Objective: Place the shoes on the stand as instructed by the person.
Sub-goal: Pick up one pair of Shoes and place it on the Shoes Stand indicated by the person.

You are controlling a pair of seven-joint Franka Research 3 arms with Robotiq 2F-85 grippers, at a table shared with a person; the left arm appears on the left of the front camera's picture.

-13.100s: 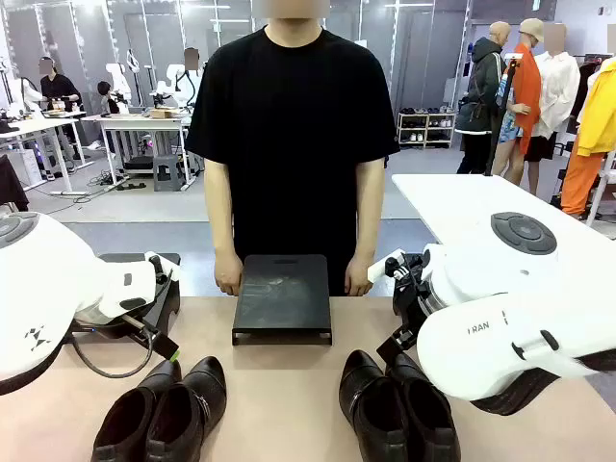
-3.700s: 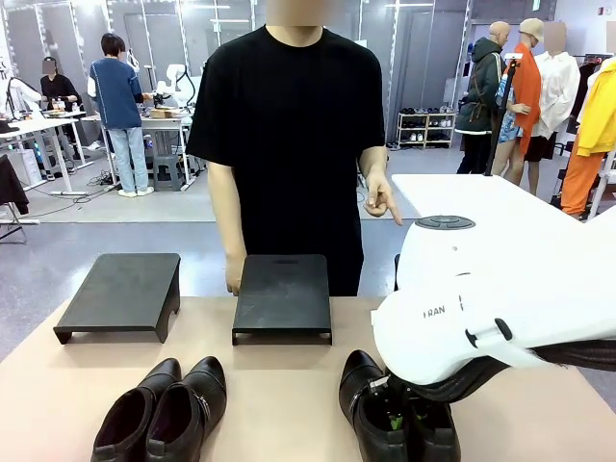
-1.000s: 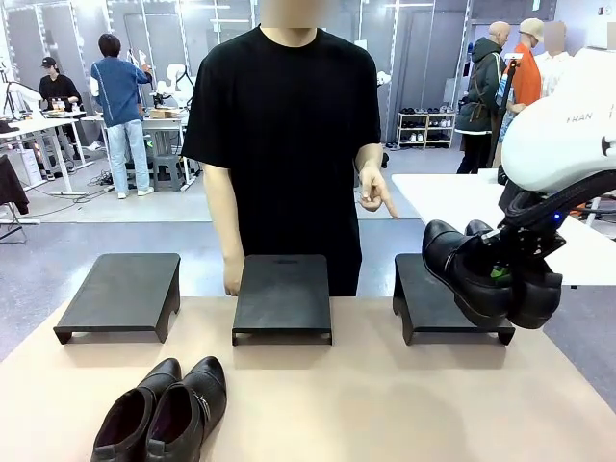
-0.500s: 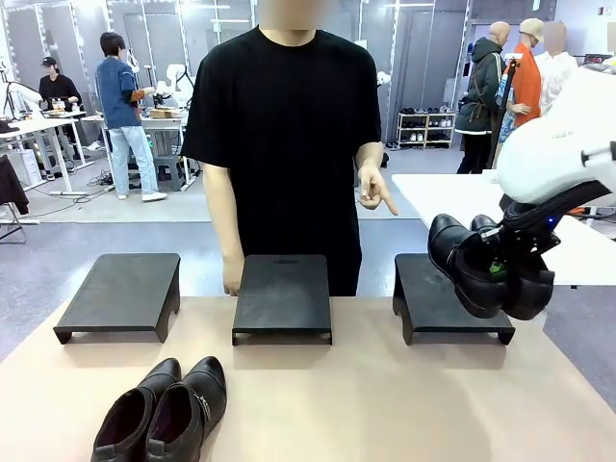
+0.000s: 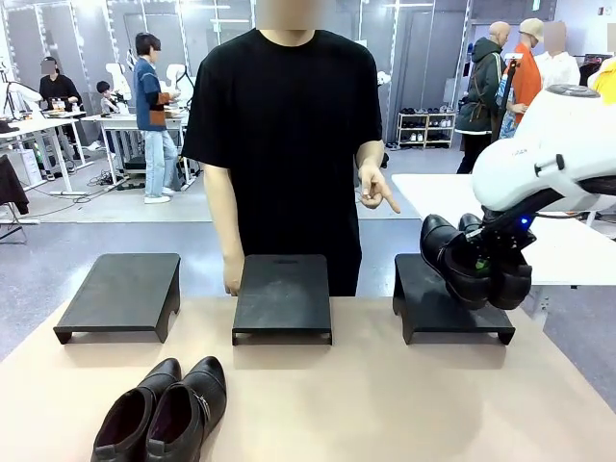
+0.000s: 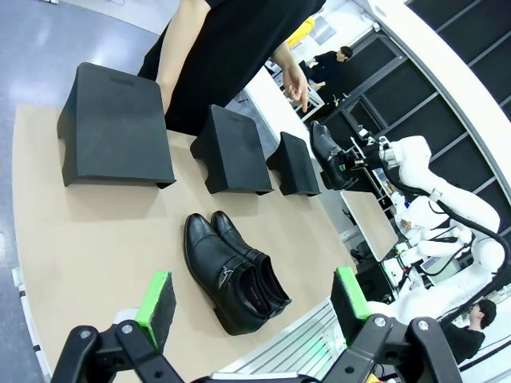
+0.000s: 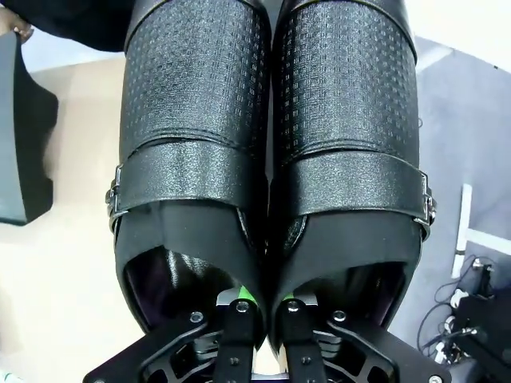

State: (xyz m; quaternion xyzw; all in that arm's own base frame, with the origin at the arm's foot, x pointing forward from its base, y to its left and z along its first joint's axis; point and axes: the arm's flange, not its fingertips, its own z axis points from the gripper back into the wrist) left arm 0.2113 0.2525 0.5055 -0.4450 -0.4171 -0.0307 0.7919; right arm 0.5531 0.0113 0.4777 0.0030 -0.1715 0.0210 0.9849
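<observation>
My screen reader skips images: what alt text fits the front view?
The right gripper holds a pair of black shoes over the right-hand stand, toward which the person's hand points. A second pair of shoes rests on the table in front of the left stand and middle stand.

I'm watching my right gripper (image 7: 261,309) pinching both shoes (image 7: 196,120) by their adjoining inner walls. A black stand (image 7: 20,144) is sitting on the bench (image 7: 68,271) at the left edge.
</observation>
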